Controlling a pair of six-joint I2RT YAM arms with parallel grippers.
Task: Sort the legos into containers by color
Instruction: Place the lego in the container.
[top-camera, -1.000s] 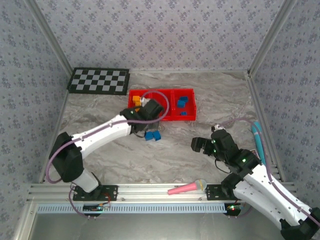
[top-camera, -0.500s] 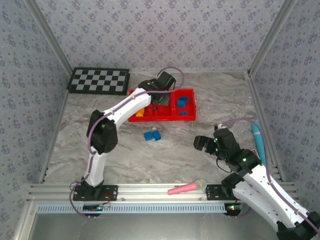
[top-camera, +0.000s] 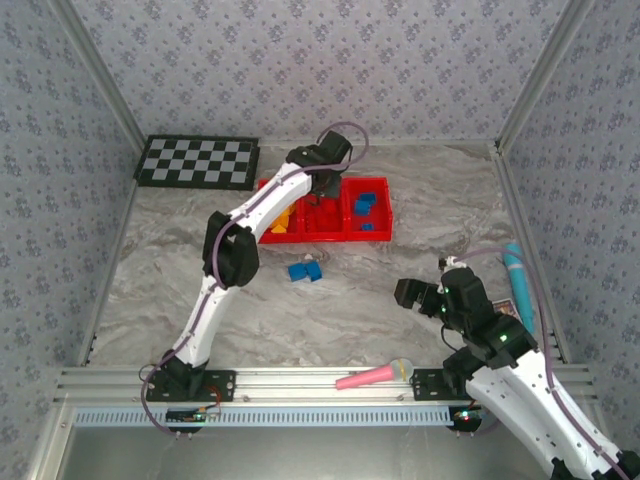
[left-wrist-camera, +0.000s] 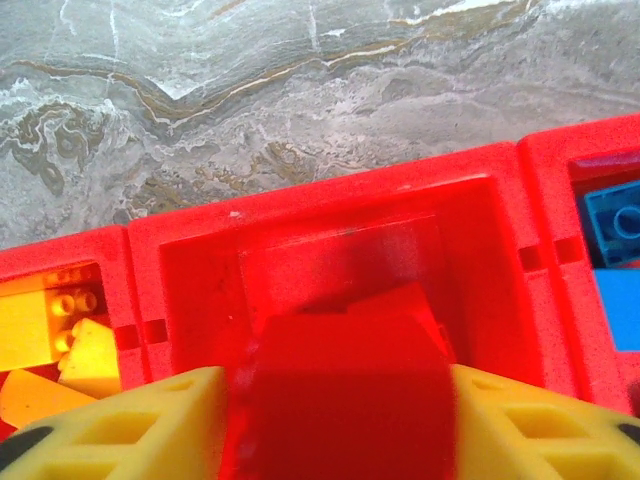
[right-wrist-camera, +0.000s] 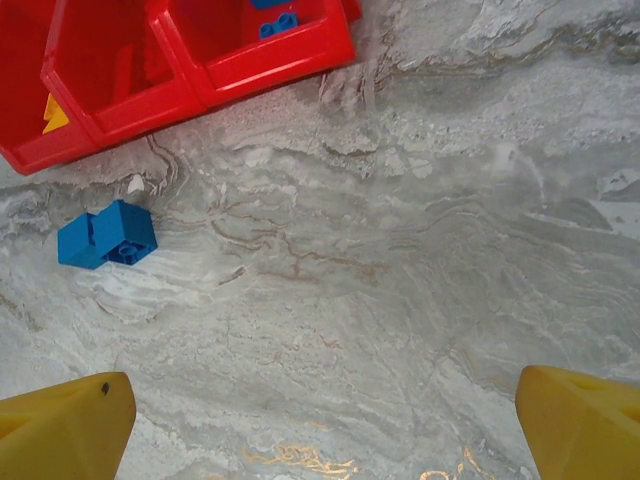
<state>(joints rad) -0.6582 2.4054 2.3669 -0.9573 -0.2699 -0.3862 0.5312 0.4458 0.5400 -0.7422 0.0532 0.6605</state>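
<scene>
The red tray (top-camera: 377, 236) lies at the back of the table with three compartments side by side. My left gripper (top-camera: 322, 196) hangs over the middle compartment (left-wrist-camera: 330, 230), opening around a red lego (left-wrist-camera: 345, 385) that fills the gap between the yellow fingers. Orange-yellow legos (left-wrist-camera: 50, 335) lie in the left compartment and blue legos (left-wrist-camera: 615, 222) in the right one. Two blue legos (top-camera: 305, 271) sit together on the table in front of the tray, also seen as blue legos (right-wrist-camera: 105, 238) in the right wrist view. My right gripper (top-camera: 415, 295) is open over bare table, holding nothing.
A black-and-white checkerboard (top-camera: 197, 161) lies at the back left. A pink microphone toy (top-camera: 375, 376) rests near the front rail. A teal object (top-camera: 517, 275) lies along the right wall. The tray's near rim (right-wrist-camera: 200, 90) shows in the right wrist view.
My left arm has swung from above the table beside the blue legos back over the tray's middle compartment. My right gripper has drifted slightly to the right.
</scene>
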